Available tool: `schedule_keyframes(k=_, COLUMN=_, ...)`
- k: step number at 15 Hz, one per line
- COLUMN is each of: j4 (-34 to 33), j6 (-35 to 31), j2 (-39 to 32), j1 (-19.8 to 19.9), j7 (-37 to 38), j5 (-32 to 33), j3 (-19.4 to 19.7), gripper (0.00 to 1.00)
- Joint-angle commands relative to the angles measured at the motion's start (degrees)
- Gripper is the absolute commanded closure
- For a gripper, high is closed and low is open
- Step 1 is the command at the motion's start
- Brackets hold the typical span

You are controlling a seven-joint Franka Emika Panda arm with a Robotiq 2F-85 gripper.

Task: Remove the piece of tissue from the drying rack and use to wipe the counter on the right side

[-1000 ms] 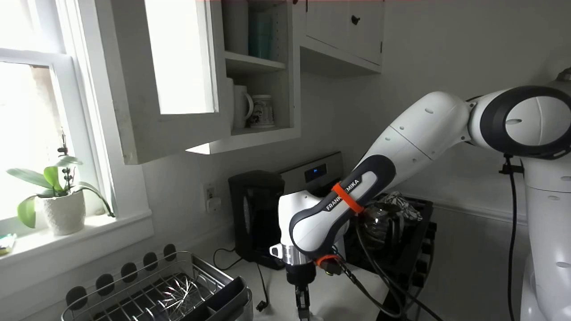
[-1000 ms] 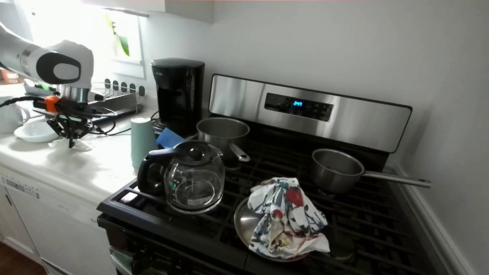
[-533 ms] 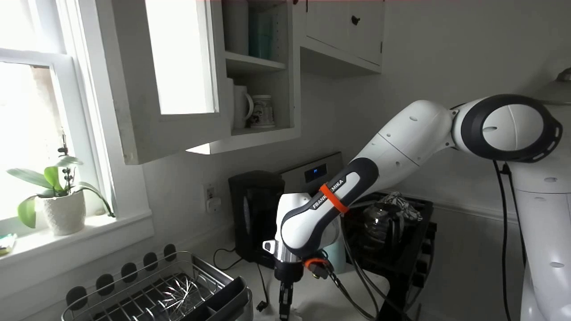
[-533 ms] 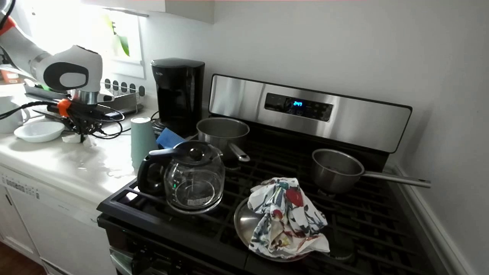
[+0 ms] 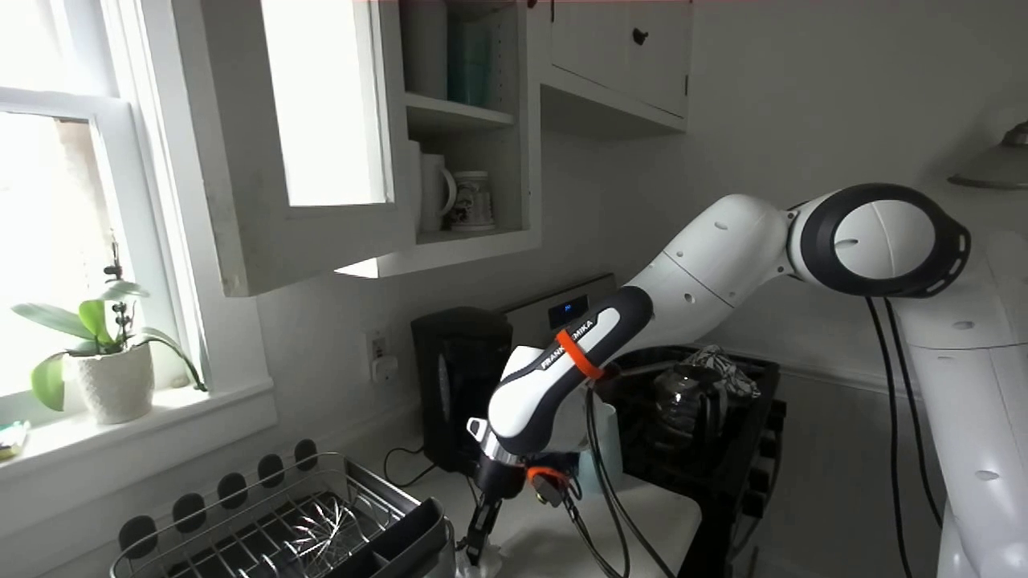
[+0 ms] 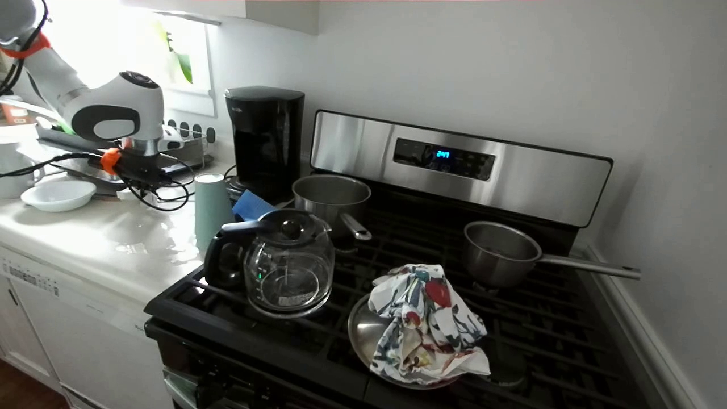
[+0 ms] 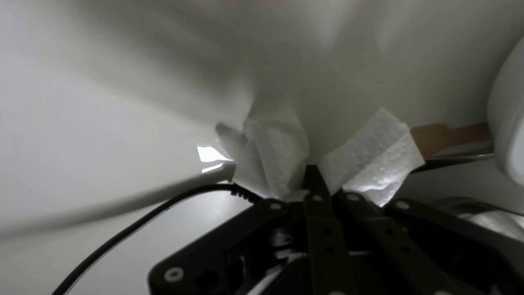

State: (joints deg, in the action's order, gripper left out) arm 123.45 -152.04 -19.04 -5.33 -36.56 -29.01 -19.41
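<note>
— Tissue (image 7: 276, 153) first: where is it found?
— Held low over the table (image 6: 85, 238), white and crumpled. In an exterior view it is seen just right of the drying rack (image 5: 381, 484), outside it.
— Jaws?
— Pressed together, with the tissue pinched at the tips; in the wrist view, folded ends are splayed to the left and right. Whether the table is touched cannot be told.
— Rack contents?
— A silvery wire utensil (image 5: 321, 526) is seen inside.
— Anything else on the table?
— In an exterior view, a white bowl (image 6: 57, 201) is set at the left and a pale blue cup (image 6: 211, 213) at the right, beside the stove (image 6: 255, 345); a black coffee maker (image 6: 267, 142) is placed on the far side. A black cord (image 7: 245, 194) is noted close to the jaws. Bright patches (image 6: 179, 253) are marked near the cup; wet or merely reflecting, undetermined.
</note>
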Motion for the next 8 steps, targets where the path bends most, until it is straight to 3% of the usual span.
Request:
schedule_keyframes(k=1, j4=-1.0, j6=-5.3, j2=-2.7, j1=1.3, j7=1.1, j5=-0.1, j3=-1.0, gripper=1.0)
schedule_keyframes(k=4, j4=-0.1, j6=-10.9, j2=-3.0, j1=1.2, j7=4.3, j5=2.4, j3=-0.1, gripper=1.0)
schedule_keyframes(k=8, j4=1.8, j6=-14.5, j2=-1.7, j1=0.0, j7=11.5, j5=11.0, j3=3.2, gripper=1.0)
